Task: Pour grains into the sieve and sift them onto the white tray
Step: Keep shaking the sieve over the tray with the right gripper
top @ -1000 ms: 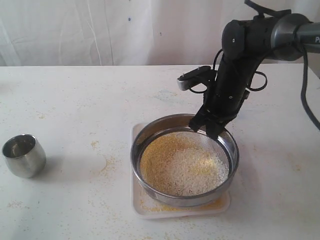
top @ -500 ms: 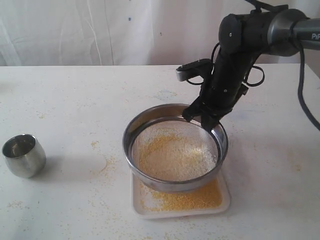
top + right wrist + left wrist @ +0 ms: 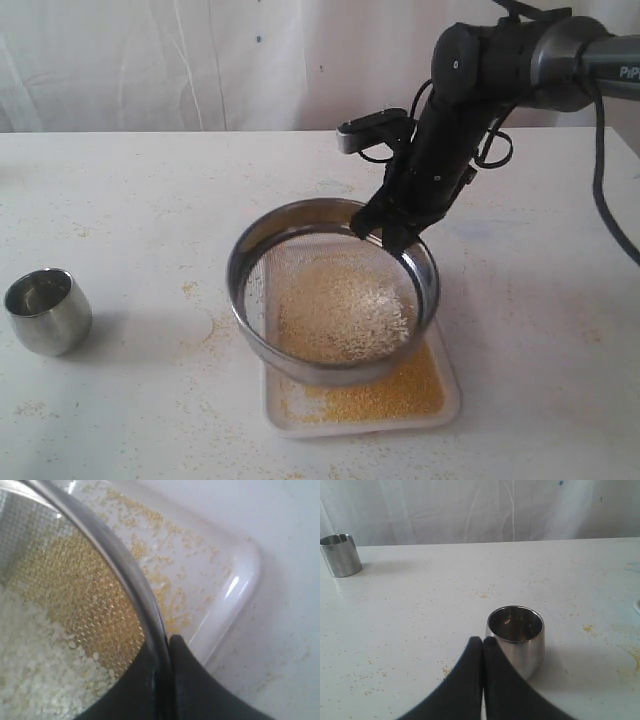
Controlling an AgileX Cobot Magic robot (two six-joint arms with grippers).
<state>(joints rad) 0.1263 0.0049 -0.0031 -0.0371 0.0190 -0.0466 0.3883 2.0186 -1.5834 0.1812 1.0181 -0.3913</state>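
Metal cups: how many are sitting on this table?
2. A rounded cup stands just in front of the shut left hand; a straight-sided cup stands farther off, near the white curtain. More could be out of view.

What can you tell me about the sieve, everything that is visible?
The sieve is a wide, round, shallow steel ring with a fine mesh bottom. It holds pale and yellowish grains. The right gripper is shut on its far rim and holds it, seemingly lifted, over the white tray, overhanging its left edge.
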